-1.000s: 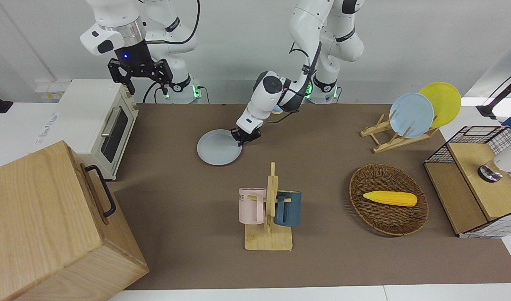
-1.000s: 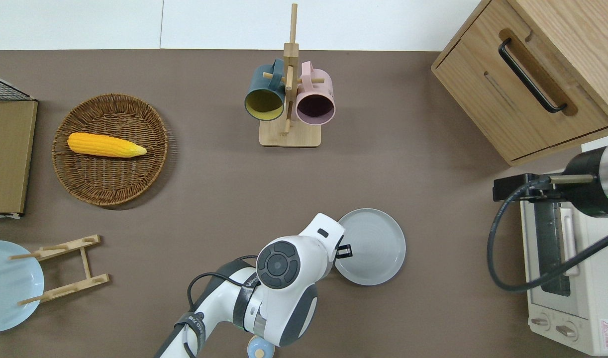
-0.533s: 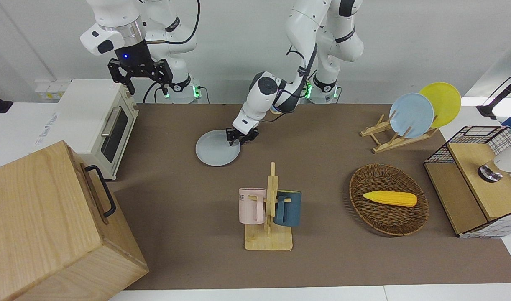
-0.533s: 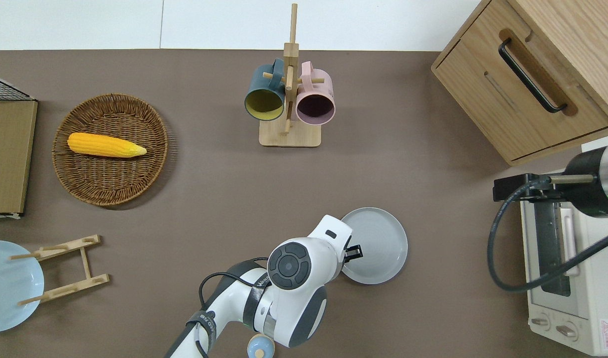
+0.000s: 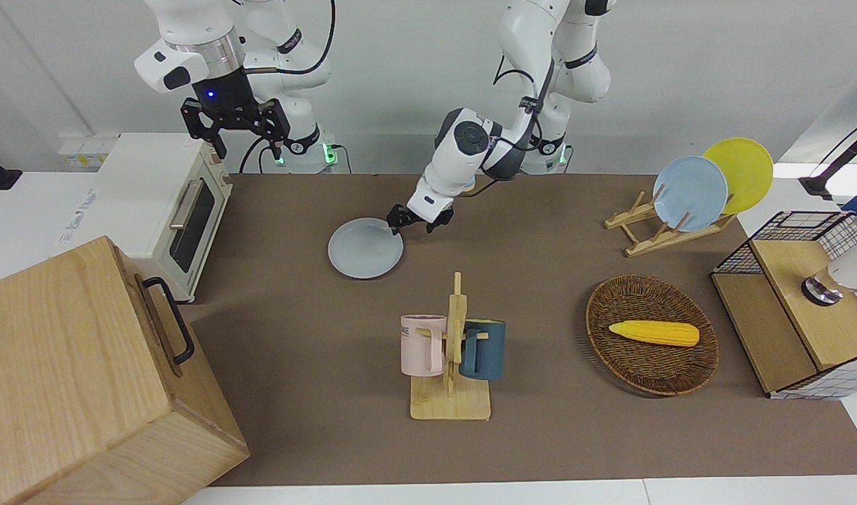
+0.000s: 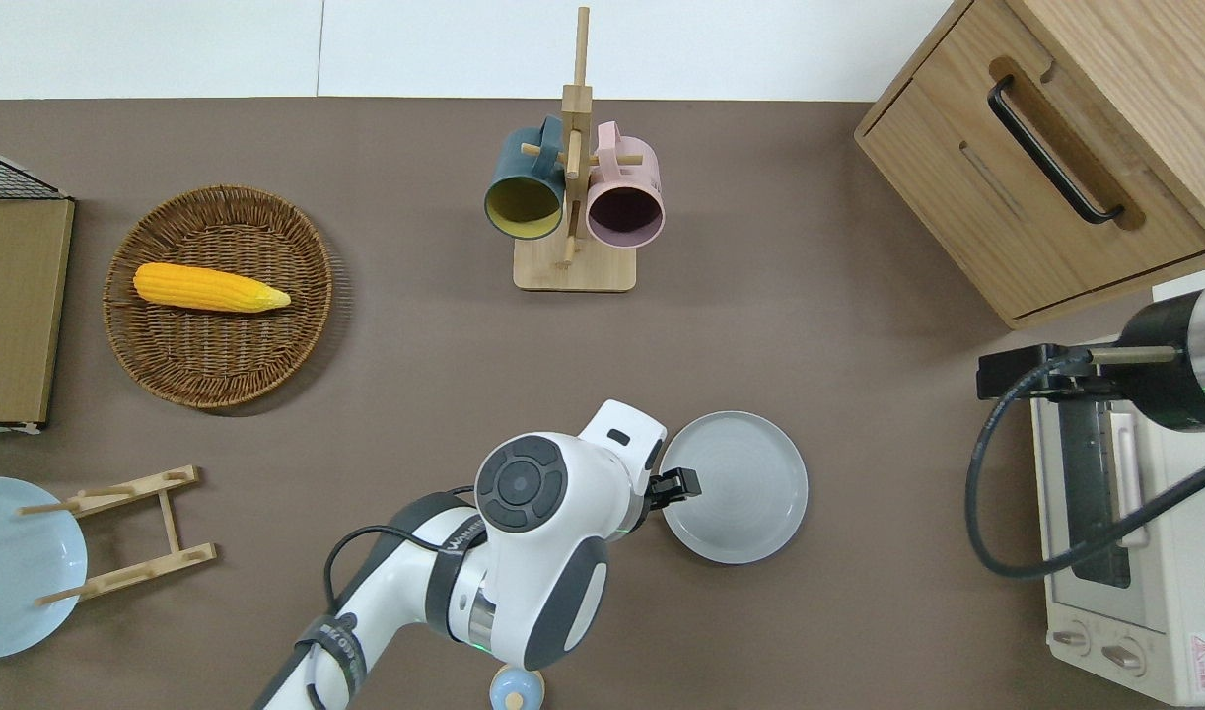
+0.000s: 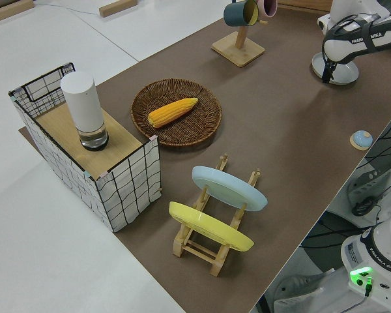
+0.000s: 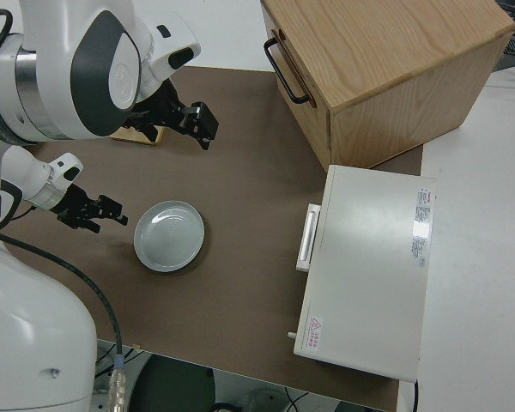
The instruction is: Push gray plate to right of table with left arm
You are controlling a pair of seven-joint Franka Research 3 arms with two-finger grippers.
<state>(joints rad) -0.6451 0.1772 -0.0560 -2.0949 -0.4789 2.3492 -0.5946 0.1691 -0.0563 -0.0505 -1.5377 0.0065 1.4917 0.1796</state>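
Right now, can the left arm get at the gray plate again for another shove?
Probably yes. The left gripper hangs at the gray plate's rim, at its left-arm end, raised off it, and nothing stands between them.

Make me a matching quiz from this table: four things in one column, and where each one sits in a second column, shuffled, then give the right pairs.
Things
1. gray plate
2. corn cob
3. pink mug
4. sky-blue plate

Places
A. hanging on the wooden mug tree
B. standing on edge in the wooden rack
C. lying flat on the table, by the left gripper
D. lying in the wicker basket

Pairs: 1-C, 2-D, 3-A, 4-B
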